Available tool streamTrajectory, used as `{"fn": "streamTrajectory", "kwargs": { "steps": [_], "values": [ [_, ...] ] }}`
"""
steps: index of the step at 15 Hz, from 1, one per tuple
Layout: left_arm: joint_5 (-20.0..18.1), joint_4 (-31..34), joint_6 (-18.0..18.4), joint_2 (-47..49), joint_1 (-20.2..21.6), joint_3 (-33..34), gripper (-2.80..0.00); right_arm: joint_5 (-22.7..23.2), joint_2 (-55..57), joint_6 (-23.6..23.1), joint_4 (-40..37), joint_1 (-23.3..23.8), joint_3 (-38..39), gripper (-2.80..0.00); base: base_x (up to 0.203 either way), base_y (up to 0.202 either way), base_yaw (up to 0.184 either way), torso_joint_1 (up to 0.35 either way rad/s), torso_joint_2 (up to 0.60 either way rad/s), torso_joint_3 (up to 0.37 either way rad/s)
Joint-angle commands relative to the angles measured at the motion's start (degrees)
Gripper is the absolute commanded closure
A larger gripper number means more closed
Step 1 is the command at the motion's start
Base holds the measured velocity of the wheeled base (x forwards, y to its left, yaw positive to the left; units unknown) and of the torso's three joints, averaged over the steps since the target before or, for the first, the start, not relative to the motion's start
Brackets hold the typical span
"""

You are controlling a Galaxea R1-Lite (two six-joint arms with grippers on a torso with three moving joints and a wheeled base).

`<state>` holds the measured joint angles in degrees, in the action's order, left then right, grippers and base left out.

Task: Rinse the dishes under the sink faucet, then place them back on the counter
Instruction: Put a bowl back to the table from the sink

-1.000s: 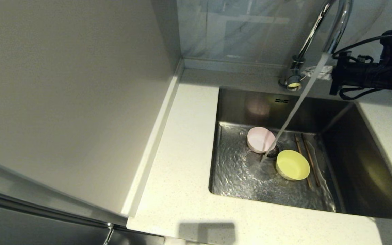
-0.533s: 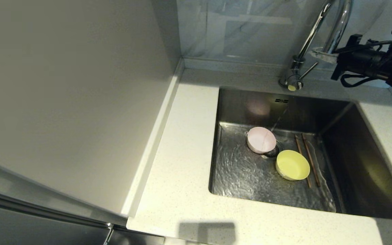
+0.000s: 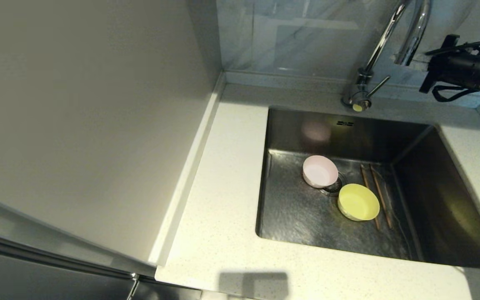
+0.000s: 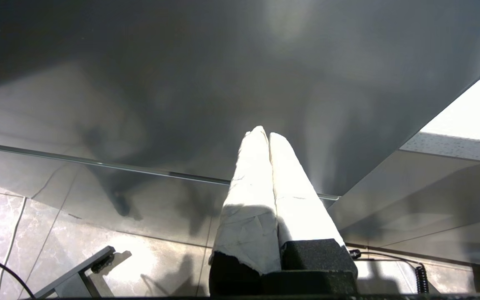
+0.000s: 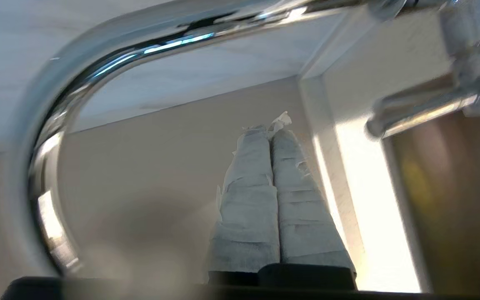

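Note:
The pale pink bowl [image 3: 320,171] and the yellow bowl [image 3: 358,202] lie in the wet sink [image 3: 306,129], on either side of the drain strainer [image 3: 333,186]. The brown chopsticks [image 3: 376,196] lie side by side just behind and right of the yellow bowl. No water runs from the chrome faucet [image 3: 408,37]; its lever [image 3: 378,86] points up to the right. My right arm [image 3: 456,66] hangs beside the spout, above the lever. The right gripper [image 5: 270,129] is shut and empty, with the faucet's curve [image 5: 98,54] close by. My left gripper [image 4: 263,133] is shut, parked low by a cabinet.
The off-white counter [image 3: 231,175] runs left of and in front of the sink. A tall pale cabinet side [image 3: 90,125] stands along its left edge. The blue-grey marbled wall panel [image 3: 290,37] rises behind the faucet.
The water stream thinned and then stopped. My right gripper left the faucet lever and drew up and to the right. The sink floor has stopped rippling.

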<state>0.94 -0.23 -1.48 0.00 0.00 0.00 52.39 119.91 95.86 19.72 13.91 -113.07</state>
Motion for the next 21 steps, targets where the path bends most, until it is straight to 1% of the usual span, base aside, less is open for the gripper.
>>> {"fn": "streamTrajectory", "kwargs": {
  "steps": [1, 3, 5, 7, 9, 11, 12, 13, 14, 15, 16, 17, 18, 19, 20, 21],
  "values": [
    [0.03, -0.03, -0.02, -0.18, 0.00, 0.00, 0.00, 1.21, -0.97, 1.07, -0.10, 0.42, 0.74, 0.00, 0.000, 0.000, 0.000, 0.000, 0.00, 0.000],
    [0.03, -0.03, -0.02, -0.18, 0.00, 0.00, 0.00, 3.25, -1.52, 0.79, -0.09, 0.50, 2.29, 0.00, 0.000, 0.000, 0.000, 0.000, 0.00, 0.000],
    [0.03, -0.03, -0.02, -0.18, 0.00, 0.00, 0.00, 5.83, -2.81, -0.49, -0.04, 2.03, 3.96, 0.00, 0.000, 0.000, 0.000, 0.000, 0.00, 0.000],
    [0.03, -0.03, -0.09, -0.18, 0.00, 0.00, 0.00, 7.78, -4.92, -2.34, -0.04, 3.99, 7.70, 0.00, 0.000, 0.000, 0.000, 0.000, 0.00, 0.000],
    [0.03, -0.03, -0.02, -0.18, 0.00, 0.00, 0.00, 8.43, -7.87, -8.04, -0.06, 5.87, 13.85, 0.00, 0.000, 0.000, 0.000, 0.000, 0.00, 0.000],
    [0.03, -0.03, -0.02, -0.18, 0.00, 0.00, 0.00, 8.41, -11.36, -14.90, -0.86, 7.24, 22.59, 0.00, 0.000, 0.000, 0.000, 0.000, 0.00, 0.000],
    [0.03, -0.03, -0.02, -0.18, 0.00, 0.00, 0.00, 8.01, -13.36, -20.02, -2.65, 7.76, 27.21, 0.00, 0.000, 0.000, 0.000, 0.000, 0.00, 0.000],
    [0.03, -0.03, -0.02, -0.18, 0.00, 0.00, 0.00, 6.79, -15.01, -29.32, -6.20, 8.15, 30.55, 0.00, 0.000, 0.000, 0.000, 0.000, 0.00, 0.000],
    [0.03, -0.02, -0.02, -0.18, 0.00, 0.00, 0.00, 4.31, -16.22, -41.57, -10.20, 8.35, 33.59, 0.00, 0.000, 0.000, 0.000, 0.000, 0.00, 0.000],
    [0.03, -0.03, -0.02, -0.18, 0.00, 0.00, 0.00, 1.16, -17.28, -56.52, -13.37, 8.55, 36.94, 0.00, 0.000, 0.000, 0.000, 0.000, 0.00, 0.000],
    [0.03, -0.03, -0.02, -0.18, 0.00, 0.00, 0.00, -2.53, -18.42, -74.33, -16.05, 9.45, 40.63, 0.00, 0.000, 0.000, 0.000, 0.000, 0.00, 0.000],
    [0.03, -0.03, -0.02, -0.18, 0.00, 0.00, 0.00, -6.34, -19.74, -91.76, -18.54, 11.55, 44.08, 0.00, 0.000, 0.000, 0.000, 0.000, 0.00, 0.000],
    [0.03, -0.03, -0.02, -0.18, 0.00, 0.00, 0.00, -10.38, -21.23, -105.67, -21.24, 14.50, 46.60, 0.00, 0.000, 0.000, 0.000, 0.000, 0.00, 0.000],
    [0.03, -0.03, -0.02, -0.18, 0.00, 0.00, 0.00, -17.73, -23.33, -116.34, -25.50, 18.35, 48.50, 0.00, 0.000, 0.000, 0.000, 0.000, 0.00, 0.000],
    [0.03, -0.03, -0.02, -0.18, 0.00, 0.00, 0.00, -29.60, -25.32, -122.39, -30.86, 20.27, 49.56, 0.00, 0.000, 0.000, 0.000, 0.000, 0.00, 0.000],
    [0.03, -0.03, -0.02, -0.18, 0.00, 0.00, 0.00, -42.65, -27.11, -124.15, -36.35, 20.95, 50.19, 0.00, 0.000, 0.000, 0.000, 0.000, 0.00, 0.000]
  ]
}}
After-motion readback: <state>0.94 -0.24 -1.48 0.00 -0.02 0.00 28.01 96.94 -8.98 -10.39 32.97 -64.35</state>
